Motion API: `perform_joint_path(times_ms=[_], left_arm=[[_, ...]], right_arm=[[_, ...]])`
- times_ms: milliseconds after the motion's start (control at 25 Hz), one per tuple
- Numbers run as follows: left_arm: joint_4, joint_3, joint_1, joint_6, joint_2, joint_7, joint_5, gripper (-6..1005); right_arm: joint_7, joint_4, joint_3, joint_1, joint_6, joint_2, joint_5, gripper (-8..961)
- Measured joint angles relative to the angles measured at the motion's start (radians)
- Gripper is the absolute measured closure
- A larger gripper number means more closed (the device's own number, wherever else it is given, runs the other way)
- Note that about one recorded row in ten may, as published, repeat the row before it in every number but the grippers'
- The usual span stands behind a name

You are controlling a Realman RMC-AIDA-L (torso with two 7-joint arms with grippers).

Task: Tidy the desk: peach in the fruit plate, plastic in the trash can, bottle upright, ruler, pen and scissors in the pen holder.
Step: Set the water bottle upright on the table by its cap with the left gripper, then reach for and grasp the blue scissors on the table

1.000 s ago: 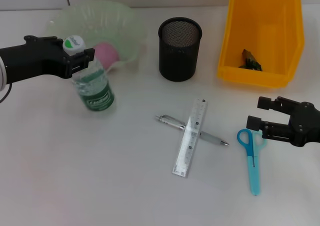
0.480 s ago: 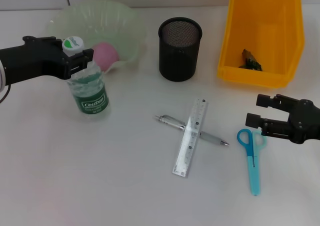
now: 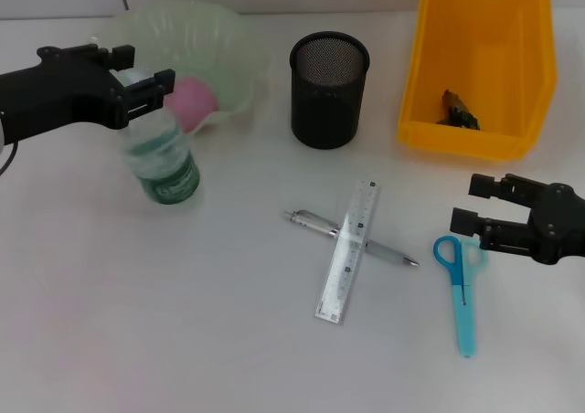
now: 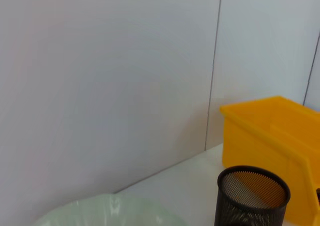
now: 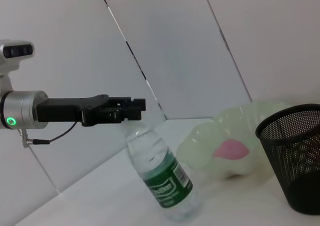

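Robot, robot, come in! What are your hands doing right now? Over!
Left gripper opening on bottle top, bottle tilted. Right gripper open above scissors. Pen under ruler, nothing blocking.

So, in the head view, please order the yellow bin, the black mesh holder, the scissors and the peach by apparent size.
1. yellow bin
2. black mesh holder
3. scissors, thin but long
4. peach, partly hidden by the left gripper, so its place is unsure

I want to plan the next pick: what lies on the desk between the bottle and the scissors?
In the head view, between the bottle and the scissors, the pen lies with the ruler crossed over it; otherwise that stretch is bare.
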Motion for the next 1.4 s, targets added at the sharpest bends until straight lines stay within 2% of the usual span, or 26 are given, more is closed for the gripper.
perform_joint_path(times_ms=[240,360,400,440,480,520,560,600,640,680,720,760,800,840,920,960,1000,1040,1160,1200,1320,1360,1400], left_arm=[[-0.002,-0.007,-0.003,0.007,0.001,0.045,-0.036,372],[0.059,-0.010,0.017,0.013,0.002,0.058,-0.041,239],[0.081,-0.010,0.028,0.015,0.002,0.067,-0.044,194],[0.081,-0.010,0.028,0.015,0.002,0.067,-0.044,194],[0.138,0.014,0.100,0.067,0.001,0.266,-0.179,194],[0.114,0.033,0.113,0.096,0.001,0.335,-0.239,194],[0.114,0.033,0.113,0.096,0.001,0.335,-0.239,194],[0.078,0.048,0.118,0.121,0.001,0.398,-0.296,194],[0.078,0.048,0.118,0.121,0.001,0.398,-0.296,195],[-0.062,0.085,0.107,0.194,0.001,0.559,-0.423,195],[-0.164,0.103,0.085,0.239,0.000,0.643,-0.488,195],[-0.244,0.113,0.063,0.276,0.000,0.710,-0.529,195],[-0.244,0.113,0.063,0.276,0.000,0.710,-0.529,195],[-0.444,0.131,-0.002,0.358,-0.001,0.846,-0.608,195],[-0.609,0.134,-0.062,0.414,-0.002,0.946,-0.652,195],[-0.686,0.133,-0.092,0.433,-0.002,1.002,-0.661,195],[-0.686,0.133,-0.092,0.433,-0.002,1.002,-0.661,195],[-0.799,0.127,-0.125,0.447,-0.003,1.111,-0.667,195],[-0.848,0.123,-0.130,0.448,-0.005,1.197,-0.678,196],[-0.848,0.123,-0.130,0.448,-0.005,1.197,-0.678,196],[-0.893,0.122,-0.143,0.448,-0.003,1.275,-0.709,196],[-0.901,0.121,-0.149,0.449,-0.001,1.280,-0.717,196],[-0.901,0.121,-0.149,0.449,-0.001,1.280,-0.717,196]], right_arm=[[0.003,-0.005,0.001,-0.003,-0.003,-0.002,0.000,108],[0.041,-0.051,0.008,-0.013,-0.012,-0.003,0.000,109],[0.106,-0.122,0.025,-0.025,-0.025,-0.004,-0.002,109],[0.106,-0.122,0.025,-0.025,-0.025,-0.004,-0.002,109],[0.309,-0.313,0.060,-0.037,-0.050,-0.012,-0.056,109],[0.496,-0.484,0.072,-0.030,-0.078,-0.020,-0.140,109],[0.496,-0.484,0.072,-0.030,-0.078,-0.020,-0.140,110],[0.586,-0.584,0.071,-0.021,-0.099,-0.021,-0.192,110],[0.665,-0.670,0.069,-0.010,-0.117,-0.023,-0.244,110],[0.765,-0.784,0.057,0.010,-0.149,-0.022,-0.332,110],[0.765,-0.784,0.057,0.010,-0.149,-0.022,-0.332,110],[0.914,-0.934,0.022,0.060,-0.207,-0.015,-0.491,110],[0.914,-0.934,0.022,0.060,-0.207,-0.015,-0.491,111],[0.999,-1.002,-0.005,0.096,-0.244,-0.009,-0.589,111],[1.144,-1.082,-0.074,0.181,-0.317,0.005,-0.763,111],[1.249,-1.092,-0.147,0.252,-0.363,0.012,-0.875,111],[1.249,-1.092,-0.147,0.252,-0.363,0.012,-0.875,111],[1.296,-1.078,-0.194,0.272,-0.366,0.012,-0.905,112],[1.425,-1.001,-0.340,0.305,-0.319,0.017,-0.945,112],[1.425,-1.001,-0.340,0.305,-0.319,0.017,-0.945,112],[1.438,-0.903,-0.359,0.338,-0.285,0.021,-0.932,113],[1.439,-0.830,-0.370,0.362,-0.272,0.021,-0.926,113],[1.439,-0.830,-0.370,0.362,-0.272,0.021,-0.926,113]])
